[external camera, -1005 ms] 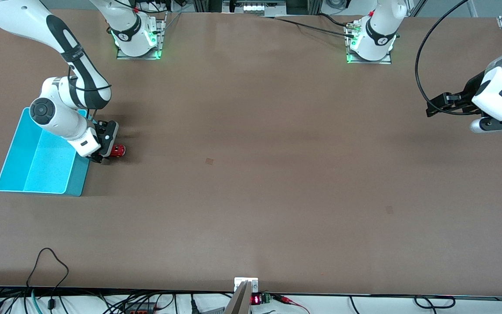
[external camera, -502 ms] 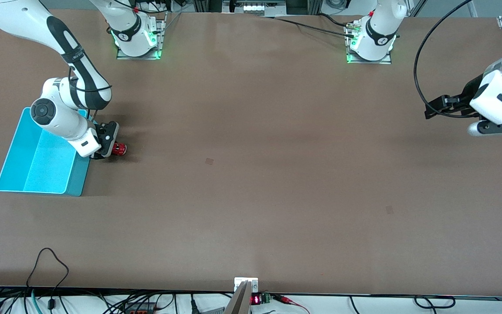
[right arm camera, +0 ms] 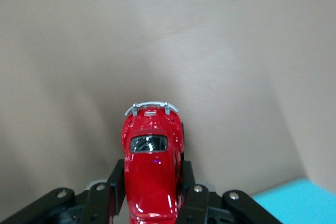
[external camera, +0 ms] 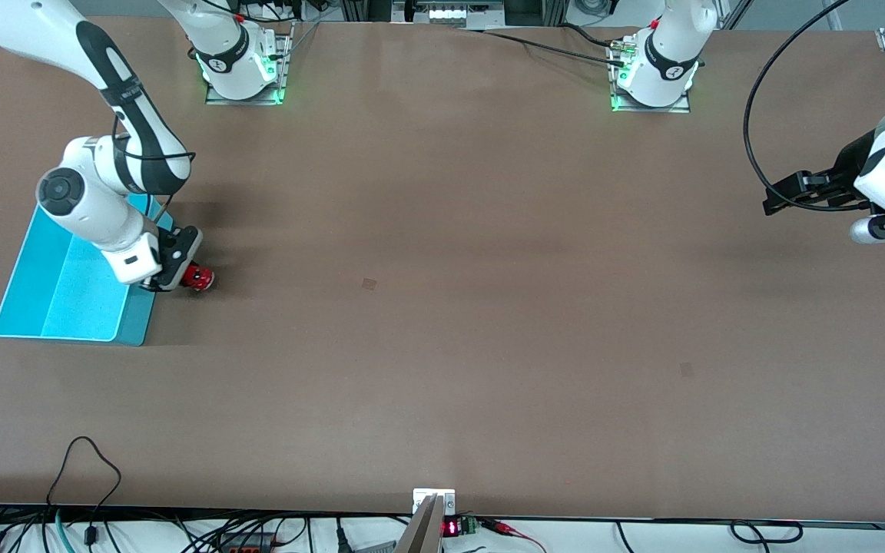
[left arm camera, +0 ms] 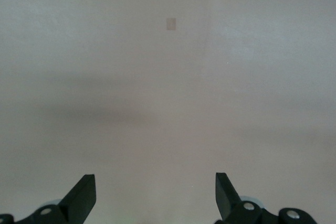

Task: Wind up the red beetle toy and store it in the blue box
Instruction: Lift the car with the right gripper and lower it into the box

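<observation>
1. at the right arm's end of the table, the right gripper [external camera: 181, 278] was down low just beside the blue box [external camera: 58, 296], on the box's side toward the table's middle.
2. its two fingers were clamped on the red beetle toy [right arm camera: 152, 169], one black pad against each flank of the little car.
3. in the right wrist view the toy's long axis ran straight out from the gripper, with the silvery bumper [right arm camera: 151, 107] at the end pointing away from the wrist and the other end tucked between the fingers.
4. from the front, only a bit of red showed past the fingers; whether the wheels were on the table or just off it, i couldn't tell.
5. the relation that mattered, as i judged it: the box lay right beside the held toy, toward the table's end at the right arm's side, its nearest pale rim [external camera: 135, 303] close by. a corner of turquoise showed in the right wrist view too.
6. winding would likely mean dragging the toy along its long axis on the table, and there was bare brown surface all round for that.
7. the left gripper [external camera: 777, 197] hung well apart over the left arm's end of the table, fingers spread wide and holding nothing; that arm was waiting.
8. the right arm was plainly the nearer one for both steps.
</observation>
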`<state>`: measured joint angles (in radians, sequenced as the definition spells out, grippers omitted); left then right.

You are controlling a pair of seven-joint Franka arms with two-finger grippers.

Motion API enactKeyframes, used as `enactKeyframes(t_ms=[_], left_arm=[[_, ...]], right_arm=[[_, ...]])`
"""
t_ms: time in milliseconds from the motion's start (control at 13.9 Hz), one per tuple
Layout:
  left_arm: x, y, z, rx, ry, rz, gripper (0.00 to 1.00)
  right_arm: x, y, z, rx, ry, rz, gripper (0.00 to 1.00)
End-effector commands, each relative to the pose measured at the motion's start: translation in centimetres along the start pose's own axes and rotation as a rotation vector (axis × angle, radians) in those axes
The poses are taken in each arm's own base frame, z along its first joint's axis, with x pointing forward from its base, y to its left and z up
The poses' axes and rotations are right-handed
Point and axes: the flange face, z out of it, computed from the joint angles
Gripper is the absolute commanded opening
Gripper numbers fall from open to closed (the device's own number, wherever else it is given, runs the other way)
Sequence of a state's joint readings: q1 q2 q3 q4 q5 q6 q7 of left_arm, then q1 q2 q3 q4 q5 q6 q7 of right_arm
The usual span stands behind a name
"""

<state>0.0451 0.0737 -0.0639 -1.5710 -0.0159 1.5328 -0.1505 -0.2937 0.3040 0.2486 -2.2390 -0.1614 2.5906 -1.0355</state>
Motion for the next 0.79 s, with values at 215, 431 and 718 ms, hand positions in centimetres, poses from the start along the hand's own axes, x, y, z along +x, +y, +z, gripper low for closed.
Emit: enactKeyframes(t_ms=[215, 431, 718], left_arm=[[0.4, 0.0, 0.2, -0.020, -0.021, 0.001, 1.00], [0.4, -0.1, 0.4, -0.019, -0.029, -0.002, 1.00], [0.3, -0.6, 0.0, -0.019, -0.023, -0.011, 1.00]], right_arm=[[1.9, 2.8, -10.6, -0.086, -0.002, 0.465, 0.06], [-2.2, 4.7, -12.4, -0.125, 0.004, 0.652, 0.08], [-10.6, 6.6, -11.2, -0.089, -0.048, 0.975, 0.08]])
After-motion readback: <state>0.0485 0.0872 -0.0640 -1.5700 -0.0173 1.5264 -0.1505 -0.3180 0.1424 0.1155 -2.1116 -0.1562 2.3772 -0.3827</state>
